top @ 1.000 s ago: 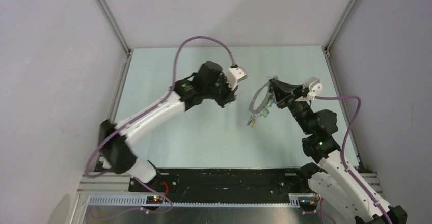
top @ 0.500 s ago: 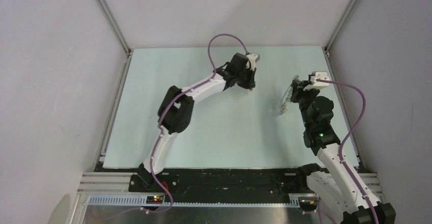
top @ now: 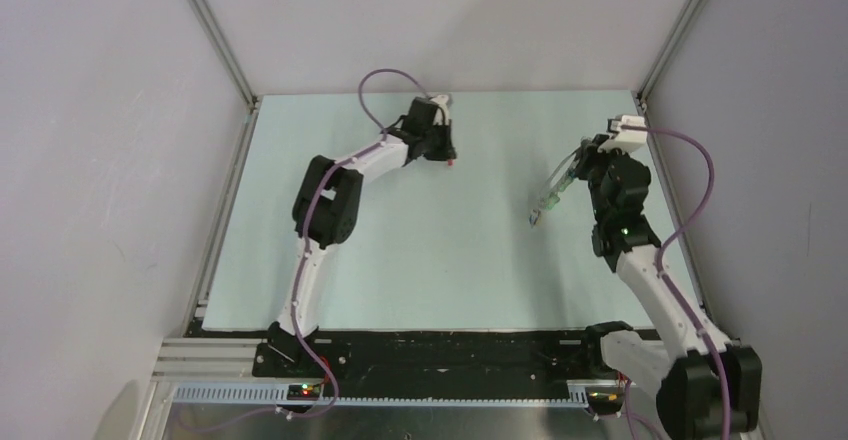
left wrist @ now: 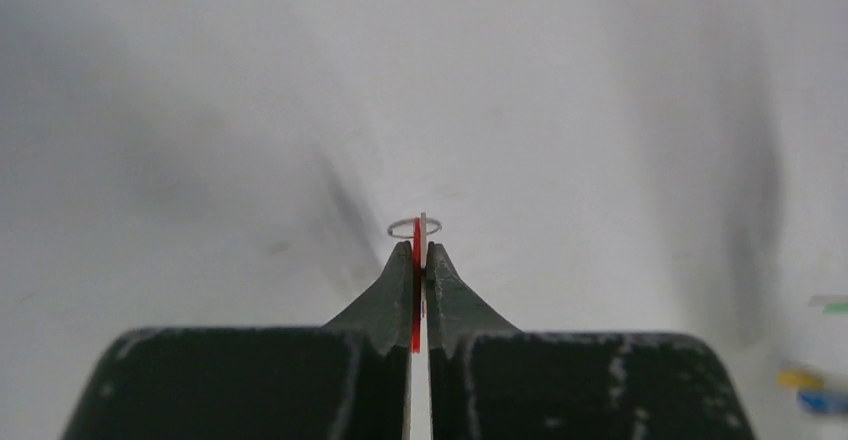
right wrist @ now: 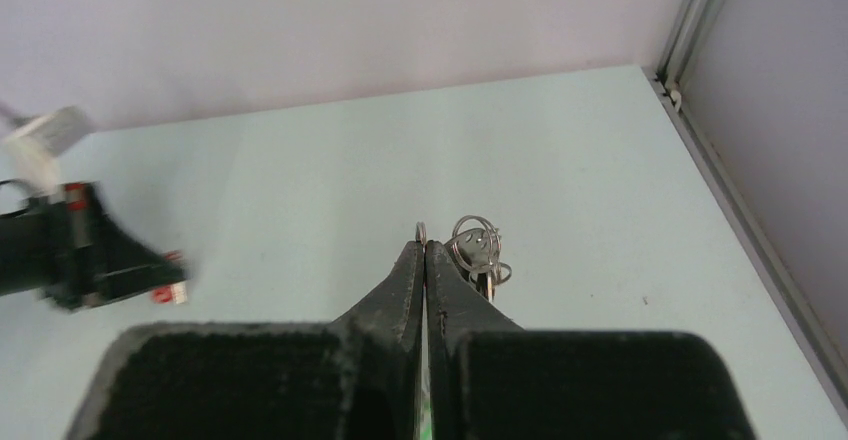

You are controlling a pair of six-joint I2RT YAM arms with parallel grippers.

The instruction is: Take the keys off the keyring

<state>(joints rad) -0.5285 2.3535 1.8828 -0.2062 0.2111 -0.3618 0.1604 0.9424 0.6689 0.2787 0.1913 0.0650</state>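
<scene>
Enclosing the pale table (top: 420,250) are grey walls (top: 100,160) and aluminium posts (top: 215,35). Left gripper (left wrist: 421,248), over the table's far middle, is clamped on a red-headed key (left wrist: 416,295) with a small split ring (left wrist: 414,227) at its tip. Right gripper (right wrist: 422,248) pinches the keyring (top: 560,178), thin and grey, raised edge-on at right, with other keys (top: 547,201) dangling.

The red key (left wrist: 416,295) was almost wholly hidden between the left fingers (left wrist: 385,295); blurred coloured specks (left wrist: 815,385) were cut by that view's right edge. From above, the keys (top: 548,201) hanging from the keyring (top: 565,170) were too small to tell apart.
</scene>
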